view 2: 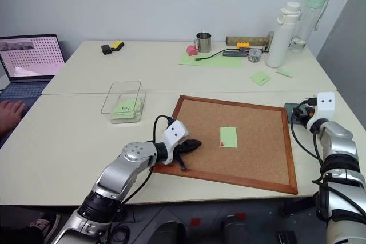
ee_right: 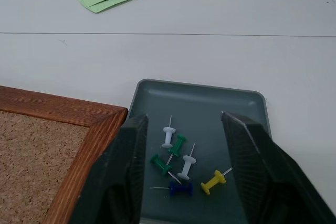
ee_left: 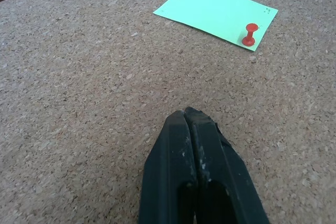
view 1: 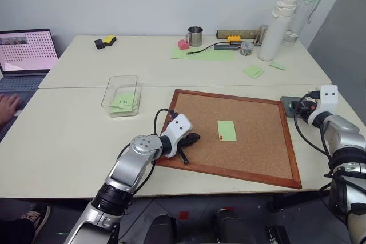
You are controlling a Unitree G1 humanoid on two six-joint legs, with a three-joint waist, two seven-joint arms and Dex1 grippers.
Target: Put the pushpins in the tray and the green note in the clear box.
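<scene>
Pins [ee_right: 176,163] lie loose in the tray [ee_right: 247,106] under the right gripper [ee_right: 184,129], its fingers spread with nothing between them; the red pin [ee_left: 250,34] pegs the note [ee_left: 215,13] to the corkboard [view 1: 257,135]; the left gripper [ee_left: 193,127], pinched shut and bare, should open, go slow and grab that pin by its head.

Left arm reached forward and inward, wrist angled down, left hand [view 1: 191,139] low with both black fingers [ee_left: 178,166] pressed flat together, nothing between them. Right arm was extended out to the robot's right, forearm roughly level, wrist pointing forward and slightly down. Right hand [ee_right: 181,129] had its fingers [ee_right: 118,177] spread wide apart, gap between them empty, not gripping anything.
</scene>
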